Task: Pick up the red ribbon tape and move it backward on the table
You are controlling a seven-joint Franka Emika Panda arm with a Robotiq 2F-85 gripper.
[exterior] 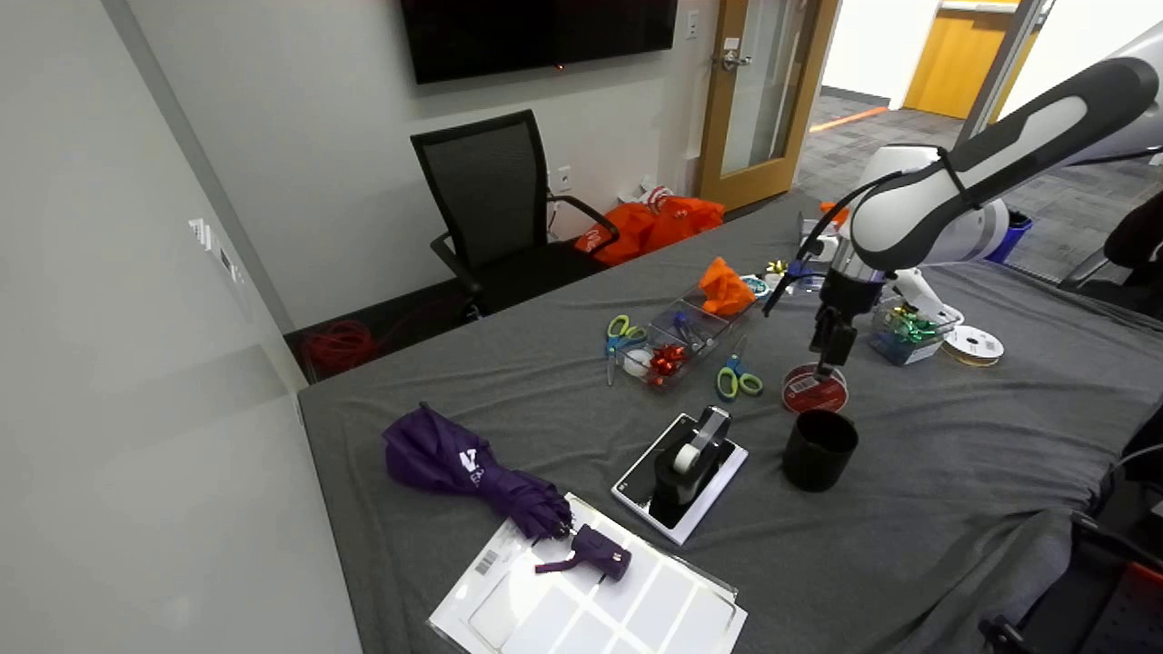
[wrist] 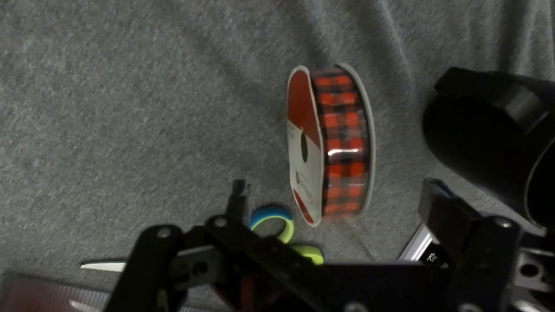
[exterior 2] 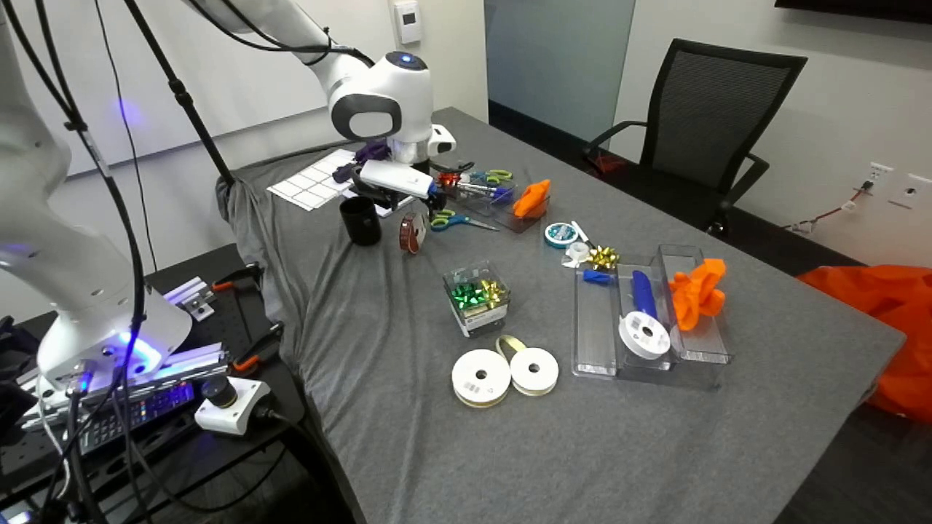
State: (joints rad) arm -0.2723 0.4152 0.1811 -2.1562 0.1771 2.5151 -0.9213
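Note:
The red ribbon tape (wrist: 344, 147) is a roll with red-and-black checked ribbon, standing on its edge on the grey table (wrist: 151, 108). It shows in both exterior views (exterior: 813, 393) (exterior 2: 412, 232). My gripper (wrist: 336, 186) is open and empty, with one finger on each side of the roll's near end in the wrist view, apart from it. In an exterior view the gripper (exterior: 831, 350) points down just above the roll, its tips overlapping the roll's top edge. Whether they touch cannot be told there. In an exterior view the fingers are mostly hidden behind the wrist parts.
A black mug (exterior: 820, 454) stands close beside the roll, also in the wrist view (wrist: 481, 138). Green-blue scissors (exterior: 736, 380) lie on its other side. A tape dispenser (exterior: 686, 468), a clear box with bows (exterior 2: 477, 298) and white ribbon rolls (exterior 2: 480, 377) are around.

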